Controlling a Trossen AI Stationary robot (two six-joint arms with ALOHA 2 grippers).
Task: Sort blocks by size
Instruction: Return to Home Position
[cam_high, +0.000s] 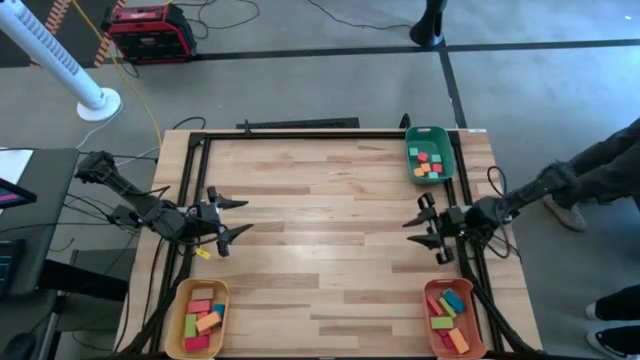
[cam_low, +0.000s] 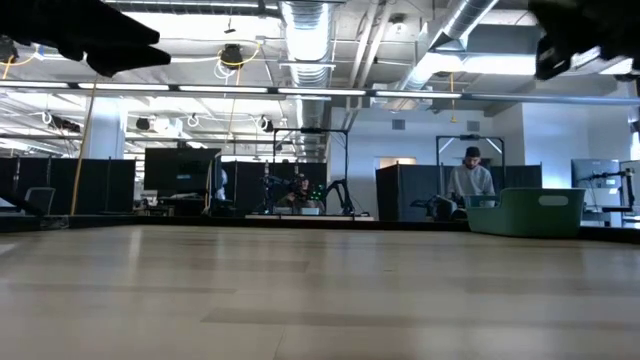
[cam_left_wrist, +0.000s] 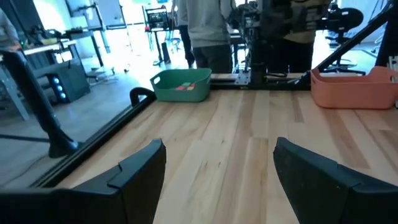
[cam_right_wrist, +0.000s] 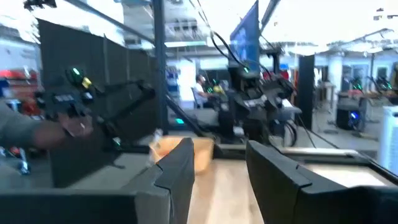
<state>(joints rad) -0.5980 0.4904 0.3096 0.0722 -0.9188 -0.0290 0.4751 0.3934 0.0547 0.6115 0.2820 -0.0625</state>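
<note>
Wooden table, with none of the blocks loose anywhere between the arms in the high view. All gathered in three trays at the corners: little cubes in the green tray at the upper right of that view, longer pieces in the yellow tray at the lower left and the orange tray at the lower right. Sorting judged complete from this layout, with only the pull-back to rest in hand.

Left pincer just inside the table's left edge, about midway along it, pointing across toward the right side. Fingers spread wide, gripping nothing, bare planks between them. Right pincer opposite, just inside the right edge, facing the left one, only partly open and empty in its own wrist view. Well apart, most of the table's width between the two.

Key relation for the coming move: no block ahead of either pincer. Yellow tray off to one side of the left pincer and slightly behind its tips. Green tray to one side of the right pincer, orange tray to the other, neither in line with the fingers. Nothing to reach for, hence probably just a withdrawal toward each arm's own edge. Bars in the trays lying at mixed slants, of no consequence now. One caution: a person's legs just off the right edge, near the right arm's base.
</note>
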